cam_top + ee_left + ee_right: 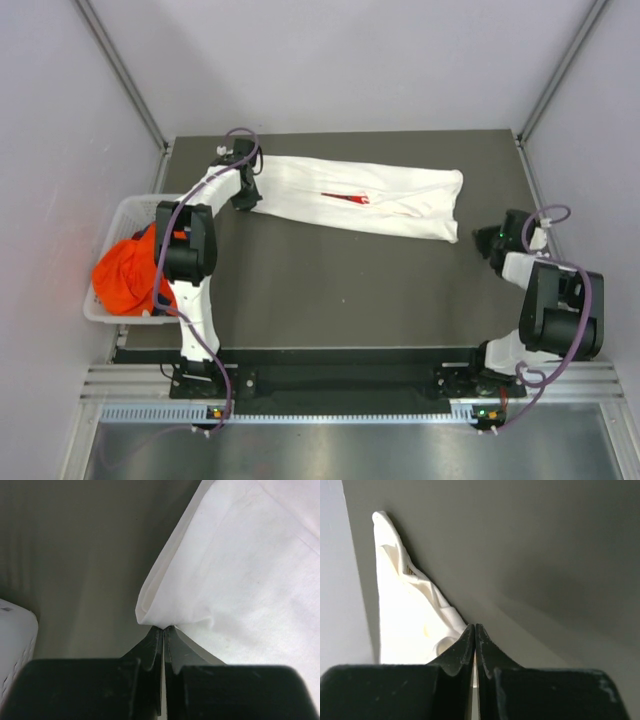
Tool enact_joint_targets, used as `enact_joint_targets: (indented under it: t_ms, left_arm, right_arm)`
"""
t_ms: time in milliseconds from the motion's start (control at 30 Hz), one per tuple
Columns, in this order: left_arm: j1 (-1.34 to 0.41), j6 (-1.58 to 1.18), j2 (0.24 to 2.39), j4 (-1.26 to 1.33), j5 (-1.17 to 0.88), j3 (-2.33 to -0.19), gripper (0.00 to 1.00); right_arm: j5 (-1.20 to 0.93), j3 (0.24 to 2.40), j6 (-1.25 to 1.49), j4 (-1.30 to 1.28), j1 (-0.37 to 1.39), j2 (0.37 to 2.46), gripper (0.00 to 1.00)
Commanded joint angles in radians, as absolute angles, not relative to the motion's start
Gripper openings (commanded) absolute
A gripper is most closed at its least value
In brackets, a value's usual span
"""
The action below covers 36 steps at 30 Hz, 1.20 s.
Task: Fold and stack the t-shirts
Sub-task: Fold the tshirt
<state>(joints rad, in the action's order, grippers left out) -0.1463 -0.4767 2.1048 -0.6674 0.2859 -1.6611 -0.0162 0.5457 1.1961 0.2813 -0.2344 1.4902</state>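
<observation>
Left end effector (163,628) is clenched on a corner of the white t-shirt (240,565), which lies stretched across the worktop (330,290) toward three o'clock. Right end effector (475,626), at three o'clock, is clenched, apparently empty; it should pinch the tee's free end before folding.

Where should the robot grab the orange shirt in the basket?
Probably a raised fold on top of the orange shirt, coming straight down from above. It lies bunched in a heap inside the white basket, whose walls block the sides.
</observation>
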Motion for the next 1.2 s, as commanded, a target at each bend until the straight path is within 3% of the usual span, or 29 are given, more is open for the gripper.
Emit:
enact_joint_targets:
  t_ms: [0,100,233,300,333,433,567,633,767,867,1167]
  left_arm:
    - [-0.137,-0.463,2.062,-0.699,0.334,-1.692,0.0]
    - [-0.137,-0.465,2.048,-0.699,0.344,-1.681,0.0]
    - [-0.135,-0.459,2.034,-0.695,0.351,-1.66,0.0]
    - [-0.135,-0.46,2.034,-0.704,0.351,-1.658,0.0]
    - [-0.135,-0.46,2.033,-0.709,0.351,-1.658,0.09]
    - [-0.137,-0.469,2.011,-0.739,0.368,-1.661,0.32]
    - [-0.135,-0.465,1.953,-0.742,0.365,-1.673,0.45]
    - [-0.137,-0.46,1.924,-0.727,0.321,-1.692,0.46]
    - [-0.161,-0.446,1.884,-0.583,0.044,-1.631,0.45]
    - [-0.169,-0.449,1.919,-0.554,-0.024,-1.594,0.46]
    - [-0.153,-0.434,2.026,-0.606,0.146,-1.562,0.52]
  right_arm:
    - [0.026,0.641,0.947,0.091,-0.242,1.459,0.0]
    - [-0.067,0.699,0.855,0.014,-0.241,1.468,0.12]
    - [-0.172,0.745,0.695,-0.054,-0.239,1.45,0.4]
    - [-0.236,0.753,0.617,-0.063,-0.238,1.428,0.48]
    - [-0.25,0.759,0.591,-0.096,-0.236,1.424,0.5]
    - [-0.274,0.805,0.511,-0.184,-0.233,1.405,0.5]
    - [-0.363,0.935,0.416,-0.268,-0.233,1.423,0.54]
    - [-0.393,0.995,0.387,-0.311,-0.229,1.474,0.54]
    - [-0.405,1.078,0.353,-0.367,-0.218,1.558,0.5]
    - [-0.431,1.091,0.338,-0.383,-0.189,1.627,0.47]
    - [-0.404,0.951,0.318,-0.311,-0.161,1.66,0.51]
